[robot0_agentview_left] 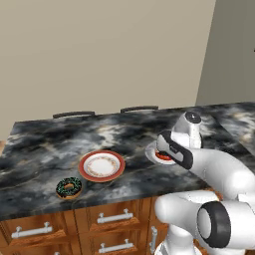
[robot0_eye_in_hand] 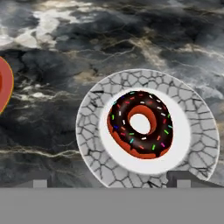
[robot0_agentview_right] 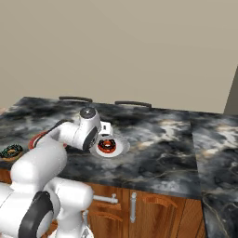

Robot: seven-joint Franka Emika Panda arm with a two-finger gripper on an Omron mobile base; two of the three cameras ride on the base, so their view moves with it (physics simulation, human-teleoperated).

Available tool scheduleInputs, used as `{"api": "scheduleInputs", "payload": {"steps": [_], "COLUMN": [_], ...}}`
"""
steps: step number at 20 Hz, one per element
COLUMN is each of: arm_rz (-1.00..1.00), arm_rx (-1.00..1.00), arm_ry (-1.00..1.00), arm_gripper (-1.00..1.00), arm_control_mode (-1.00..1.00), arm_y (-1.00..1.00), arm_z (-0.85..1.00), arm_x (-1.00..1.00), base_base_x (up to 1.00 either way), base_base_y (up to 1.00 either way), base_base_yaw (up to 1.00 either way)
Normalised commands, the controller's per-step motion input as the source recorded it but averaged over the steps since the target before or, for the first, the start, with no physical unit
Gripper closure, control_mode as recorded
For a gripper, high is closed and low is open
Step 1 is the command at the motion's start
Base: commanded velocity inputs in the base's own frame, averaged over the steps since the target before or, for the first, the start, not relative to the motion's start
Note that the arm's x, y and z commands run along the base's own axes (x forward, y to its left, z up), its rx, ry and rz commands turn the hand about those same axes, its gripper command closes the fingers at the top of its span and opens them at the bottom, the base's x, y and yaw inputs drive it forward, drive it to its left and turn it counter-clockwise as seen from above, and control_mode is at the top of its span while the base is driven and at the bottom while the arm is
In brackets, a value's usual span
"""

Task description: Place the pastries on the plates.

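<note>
The red-based pastry (robot0_eye_in_hand: 146, 148), iced dark with coloured sprinkles, lies flat in the middle of the small white-grey plate (robot0_eye_in_hand: 89, 131) with a cracked-pattern rim. My gripper (robot0_eye_in_hand: 112, 182) hovers just above it, open, with one fingertip either side of the plate's near edge and nothing between them. From the base views the hand (robot0_agentview_left: 173, 148) covers part of that plate (robot0_agentview_left: 151, 151) and pastry (robot0_agentview_right: 111, 148). The red-rimmed plate (robot0_agentview_left: 102, 166) sits bare to the left. The green-sprinkled pastry (robot0_agentview_left: 62, 189) rests on the counter near the front edge, left of that plate.
The dark marble counter (robot0_agentview_left: 45, 149) ends in a front edge over wooden drawers (robot0_agentview_left: 114, 219). Two dark handles (robot0_agentview_left: 73, 114) line its far edge below a beige wall. A second counter section (robot0_agentview_right: 218, 153) runs off to the right.
</note>
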Motion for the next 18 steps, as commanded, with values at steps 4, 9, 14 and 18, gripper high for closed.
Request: {"api": "scheduleInputs", "payload": {"steps": [4,9,14,18], "arm_rz": [0.17,0.15,0.10,0.03], "arm_rx": [0.00,-0.02,-0.04,-0.03], "arm_ry": [0.09,0.14,0.29,0.20], "arm_gripper": [-1.00,-1.00,-1.00,-1.00], "arm_control_mode": [-1.00,-1.00,-1.00,-1.00], "arm_y": [0.98,0.97,0.76,0.62], "arm_z": [0.02,0.09,0.46,0.17], "arm_x": [-0.19,-0.20,-0.08,0.00], "base_base_x": [0.00,0.00,0.00,0.00], "base_base_y": [0.00,0.00,0.00,0.00], "base_base_yaw": [0.00,0.00,0.00,0.00]}}
